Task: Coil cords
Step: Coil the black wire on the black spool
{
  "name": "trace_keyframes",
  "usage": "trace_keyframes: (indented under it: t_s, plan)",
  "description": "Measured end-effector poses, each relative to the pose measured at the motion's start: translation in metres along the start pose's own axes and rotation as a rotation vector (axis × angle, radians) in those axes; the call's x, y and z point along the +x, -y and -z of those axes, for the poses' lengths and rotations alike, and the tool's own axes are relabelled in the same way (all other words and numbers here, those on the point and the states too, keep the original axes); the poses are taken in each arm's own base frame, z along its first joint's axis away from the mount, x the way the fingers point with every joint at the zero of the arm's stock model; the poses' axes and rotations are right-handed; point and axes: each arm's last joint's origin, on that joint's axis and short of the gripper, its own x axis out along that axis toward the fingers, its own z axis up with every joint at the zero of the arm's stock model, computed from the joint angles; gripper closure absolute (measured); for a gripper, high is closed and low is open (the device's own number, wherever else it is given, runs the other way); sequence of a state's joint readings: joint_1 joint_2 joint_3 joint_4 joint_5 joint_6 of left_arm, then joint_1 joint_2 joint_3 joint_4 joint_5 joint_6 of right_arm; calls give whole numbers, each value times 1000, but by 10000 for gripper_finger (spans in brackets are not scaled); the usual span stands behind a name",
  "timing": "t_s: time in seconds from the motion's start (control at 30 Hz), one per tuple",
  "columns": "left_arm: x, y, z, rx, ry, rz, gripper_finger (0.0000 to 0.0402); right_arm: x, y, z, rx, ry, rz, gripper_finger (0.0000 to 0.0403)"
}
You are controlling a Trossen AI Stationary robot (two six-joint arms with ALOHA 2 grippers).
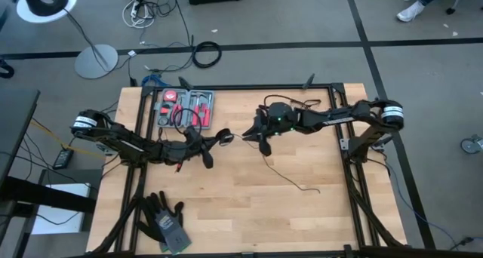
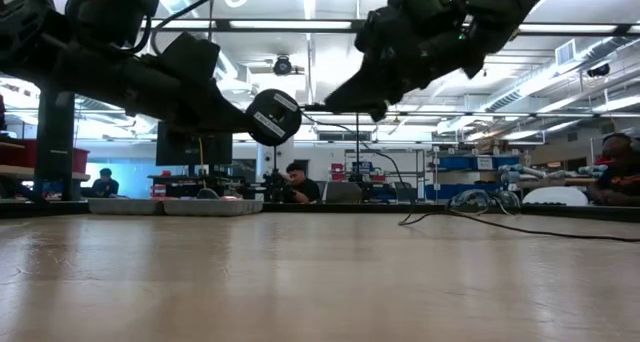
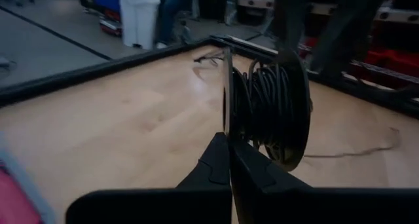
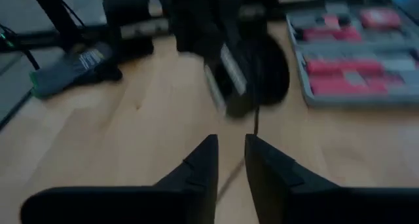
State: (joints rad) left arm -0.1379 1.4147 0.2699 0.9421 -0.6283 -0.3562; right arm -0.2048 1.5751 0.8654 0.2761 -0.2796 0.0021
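The cord's round black puck (image 1: pixel 225 135) hangs above the table's middle, with thin black cord wound on it (image 3: pixel 268 99). My left gripper (image 3: pixel 229 152) reaches in from the left and is shut on it. From the puck the cord (image 2: pixel 322 110) runs a short way to my right gripper (image 1: pixel 249 133), which stands open just right of the puck. The free cord (image 1: pixel 283 173) then drops and trails loosely over the wood toward the near right. My left gripper pinches the puck's thin flat side plate (image 3: pixel 226 122) by its rim between its two shut fingers, coming in about level from the table's left. The puck stands on edge, lifted clear of the table (image 2: pixel 273 117). My right gripper has its fingers (image 4: pixel 206 155) on either side of the cord's line (image 4: pixel 255 126); whether they touch it I cannot tell.
A grey tool case with red-handled tools (image 1: pixel 185 107) lies at the far left of the table. A pair of black gloves (image 1: pixel 166 222) lies at the near left. A thicker black cable ring (image 1: pixel 206 54) lies on the floor beyond the table.
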Motion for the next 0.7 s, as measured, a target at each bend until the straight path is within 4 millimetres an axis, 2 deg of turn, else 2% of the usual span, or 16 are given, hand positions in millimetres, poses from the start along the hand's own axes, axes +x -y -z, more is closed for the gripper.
trace_keyframes:
  t_s: [0.2,0.33,0.5,0.7]
  plan:
    - [0,0,-6,19,63,-36,402,-33,-2,3,26,-196,206,329]
    - [-1,3,-14,57,138,-25,402,-43,-10,2,45,-234,230,336]
    - [-2,4,-20,86,191,-21,402,-34,-23,9,34,-136,204,337]
    - [-1,3,-21,78,197,-19,402,-4,-30,31,4,-53,169,335]
